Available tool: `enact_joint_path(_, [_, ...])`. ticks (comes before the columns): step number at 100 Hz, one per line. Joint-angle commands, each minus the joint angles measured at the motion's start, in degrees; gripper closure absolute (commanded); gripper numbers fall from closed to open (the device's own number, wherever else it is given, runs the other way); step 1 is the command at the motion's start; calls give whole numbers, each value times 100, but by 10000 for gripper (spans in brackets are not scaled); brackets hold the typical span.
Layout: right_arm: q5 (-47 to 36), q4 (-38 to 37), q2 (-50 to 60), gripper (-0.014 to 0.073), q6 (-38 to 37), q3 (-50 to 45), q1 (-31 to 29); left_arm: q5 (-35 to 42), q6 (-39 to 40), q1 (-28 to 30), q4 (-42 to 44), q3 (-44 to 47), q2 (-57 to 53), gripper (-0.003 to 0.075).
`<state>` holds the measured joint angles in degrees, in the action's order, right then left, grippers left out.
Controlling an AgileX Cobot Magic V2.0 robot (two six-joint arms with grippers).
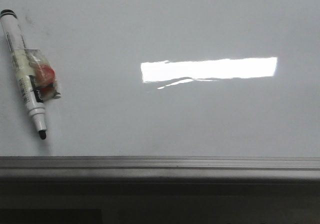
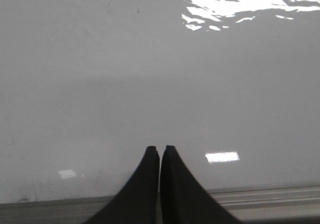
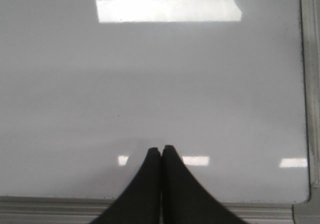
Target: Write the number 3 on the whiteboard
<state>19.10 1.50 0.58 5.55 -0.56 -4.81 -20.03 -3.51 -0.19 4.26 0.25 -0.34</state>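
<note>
Whiteboard [image 1: 200, 119]: glossy white, lying flat, grey metal rail along the near edge; a bright rectangular light reflection sits right of centre in the front view.
Number 3: not present; no drawn curve shows on the board in any view. Only a faint smudge near the marker's cap end.
Marker pen [image 1: 24, 71]: white barrel, dark tip uncovered and pointing toward the near rail, lying on the board at its far left side; untouched by either arm.
Attachment on marker [image 1: 44, 78]: a clear wrapped piece with something red inside, against the barrel's middle.
Left end effector [image 2: 160, 149]: black fingers pressed together, holding nothing, above bare board near the rail.
Right end effector [image 3: 161, 149]: fingers pressed together, empty, above bare board near a corner of the frame.
Progress: nothing done, as I judge it.
Remaining: pick up the marker, draw the whole figure.
</note>
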Motion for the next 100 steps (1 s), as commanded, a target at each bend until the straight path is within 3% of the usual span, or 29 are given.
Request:
enact_joint_path(1, [-48,-64,88,659,30,-141,-37,269,11,2,16,193,-144,741])
enact_joint_path(100, [-225,-49,88,659,30,-141,-37,281,11,2,116,193,-144,741])
